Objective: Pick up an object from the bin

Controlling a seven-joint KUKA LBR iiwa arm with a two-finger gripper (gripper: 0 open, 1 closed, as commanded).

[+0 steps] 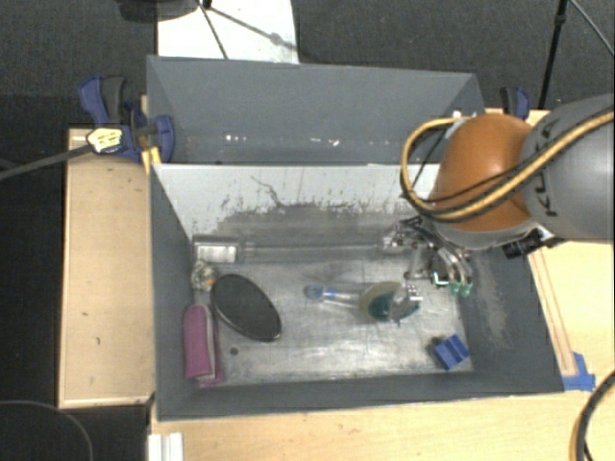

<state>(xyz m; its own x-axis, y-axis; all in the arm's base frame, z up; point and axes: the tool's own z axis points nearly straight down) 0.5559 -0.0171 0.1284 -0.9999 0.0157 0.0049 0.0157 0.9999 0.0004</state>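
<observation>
Gripper (411,298) beside one teal-tipped stick (357,301), one blue block (449,351)

Grey, rounded arm link (581,176) at the right, with dark lettering. Glossy orange dome cover (480,157) at the wrist, looped by yellow and black cables (500,186). Bare-metal gripper (413,301) beneath, small green parts on its right side.

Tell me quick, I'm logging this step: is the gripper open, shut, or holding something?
Gripper: cannot be told. It sits low over the teal head of the blue-handled tool, right of the bin middle.
</observation>
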